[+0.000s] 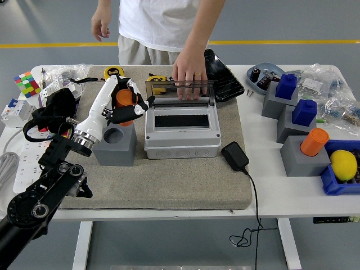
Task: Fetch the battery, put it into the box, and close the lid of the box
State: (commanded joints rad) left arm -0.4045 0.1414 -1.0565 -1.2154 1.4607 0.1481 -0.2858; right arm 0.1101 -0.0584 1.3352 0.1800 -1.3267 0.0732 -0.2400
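My left hand (125, 103) is shut on an orange cylindrical battery (124, 101) and holds it in the air, just left of the grey box (181, 136). Below it stands a grey block (116, 147) with an empty round hole (113, 134). The box is open, with a dark slot inside. Its clear lid (180, 93) stands upright at the back. A person's hand (187, 70) rests on the lid's top edge and holds it. My right arm is out of view.
A black charger (235, 156) with a cable lies right of the box. Grey blocks with blue (286, 86) and orange (313, 141) pieces stand at the right. A blue bin holds a yellow ball (343, 165). Tape measures (115, 74), cubes and a power strip sit at the left.
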